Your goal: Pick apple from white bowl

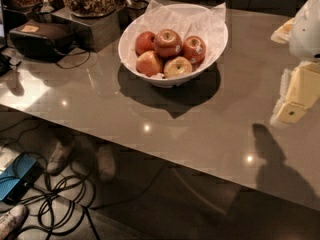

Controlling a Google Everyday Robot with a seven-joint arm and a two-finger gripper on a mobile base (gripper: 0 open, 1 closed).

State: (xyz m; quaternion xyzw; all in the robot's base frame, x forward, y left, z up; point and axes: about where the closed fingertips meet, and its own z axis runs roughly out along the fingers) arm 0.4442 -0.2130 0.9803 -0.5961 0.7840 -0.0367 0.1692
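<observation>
Gripper point(295, 96) at the far right of the view, pale cream, hanging above the desk point(200, 129). Released or clenched: released. Apple point(168, 41) well to the gripper's left and farther back, apart from it, perched on top of the heap in the white bowl point(131, 59). Glossy red, stem dimple up. On the side nearest the gripper, touching the apple, a red apple with a white sticker point(194, 49). In front, a yellow-green apple point(178, 67). Two more reddish apples point(149, 63) on the side away from the gripper. Crinkled white paper point(205, 21) lining the bowl, corners standing above the rim. Bowl resting on the desk, well apart from the gripper.
</observation>
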